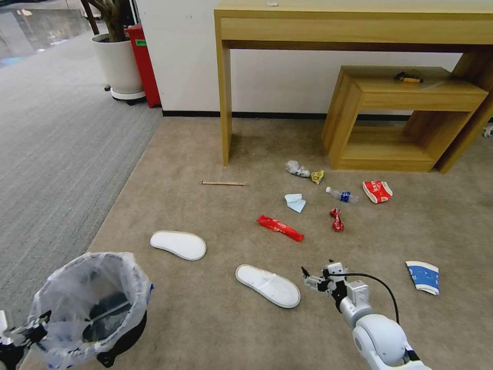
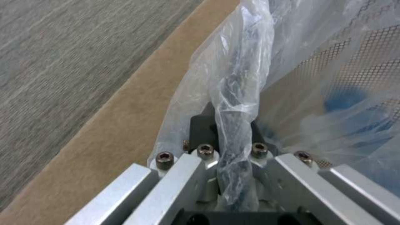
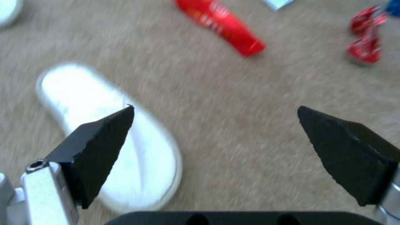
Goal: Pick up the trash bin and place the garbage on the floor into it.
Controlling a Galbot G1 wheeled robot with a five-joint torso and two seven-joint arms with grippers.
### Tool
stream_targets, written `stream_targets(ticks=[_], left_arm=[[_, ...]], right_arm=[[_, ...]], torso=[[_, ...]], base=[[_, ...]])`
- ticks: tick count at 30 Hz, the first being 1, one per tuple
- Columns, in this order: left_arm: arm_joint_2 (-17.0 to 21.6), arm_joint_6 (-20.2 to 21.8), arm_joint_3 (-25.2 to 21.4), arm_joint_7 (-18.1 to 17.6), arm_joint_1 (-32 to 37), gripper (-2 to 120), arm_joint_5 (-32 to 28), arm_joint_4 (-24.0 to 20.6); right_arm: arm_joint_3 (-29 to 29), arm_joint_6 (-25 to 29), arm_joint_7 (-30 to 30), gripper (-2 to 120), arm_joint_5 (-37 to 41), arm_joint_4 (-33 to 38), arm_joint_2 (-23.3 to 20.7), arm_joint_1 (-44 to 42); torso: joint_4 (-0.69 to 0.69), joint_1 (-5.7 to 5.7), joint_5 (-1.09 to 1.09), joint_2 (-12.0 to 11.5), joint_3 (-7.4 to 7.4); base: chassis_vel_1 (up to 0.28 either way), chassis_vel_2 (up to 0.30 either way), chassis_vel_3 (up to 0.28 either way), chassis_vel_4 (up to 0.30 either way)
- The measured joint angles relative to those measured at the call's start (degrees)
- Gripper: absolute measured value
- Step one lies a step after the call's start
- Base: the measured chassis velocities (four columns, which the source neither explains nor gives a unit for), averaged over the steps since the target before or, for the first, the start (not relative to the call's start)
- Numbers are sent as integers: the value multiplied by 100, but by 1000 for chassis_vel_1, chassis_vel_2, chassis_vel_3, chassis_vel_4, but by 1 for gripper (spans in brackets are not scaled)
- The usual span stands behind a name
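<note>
We are holding the trash bin (image 1: 92, 308) at the near left of the floor (image 1: 215, 318), a beige carpet; our left gripper (image 2: 233, 134) is clamping its jaws on the bin's rim through the crinkled plastic liner (image 2: 233, 78), which is bunching between the fingers. Our right gripper (image 3: 217, 137) is hovering at the near centre with its jaws spread wide and holding nothing, just right of the nearer white slipper (image 1: 268, 285); a second slipper (image 1: 178, 244) is lying farther left. Beyond them the garbage is lying scattered: a red wrapper (image 1: 280, 227), a crushed red can (image 1: 337, 219), a folded tissue (image 1: 295, 202), a clear bottle (image 1: 342, 195), a red-and-white carton (image 1: 377, 191), a wooden stick (image 1: 223, 183), and a blue-and-white paper cup (image 1: 423, 277) at the near right.

We are judging the risks from here; the left grip seems to include much loose bag, so the rim could be slipping or the liner pulling free if the bin swings; the slipper is flat and wide, so the open jaws may be scraping carpet or pinching only an edge and dropping it short of the bin.
</note>
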Motion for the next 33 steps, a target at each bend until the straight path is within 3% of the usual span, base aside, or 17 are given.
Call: stream_targets(ticks=[9, 12, 15, 24, 33], left_arm=[[-53, 0, -188, 219, 150, 0, -150, 180], [-68, 0, -220, 242, 80, 0, -139, 294], [-49, 0, -241, 244, 2, 0, -159, 410], [92, 0, -318, 249, -140, 0, -212, 664], [200, 0, -321, 263, -274, 0, -256, 883]], right_arm=[[-624, -87, -446, 99, -85, -667, -55, 420], [-894, -35, -534, 87, -163, -1028, 33, 740], [-1041, -26, -576, 84, -174, -1242, 131, 960], [-1297, 50, -668, 84, -201, -1808, 578, 1395], [-1275, 55, -672, 83, -213, -2074, 679, 1484]], torso=[[1, 0, 1, 0, 0], [0, 0, -1, 0, 0], [0, 0, 0, 0, 0], [1, 0, 1, 0, 0], [-1, 0, 0, 0, 0]], base=[[0, 0, 0, 0], [0, 0, 0, 0], [0, 0, 0, 0], [0, 0, 0, 0], [0, 0, 0, 0]])
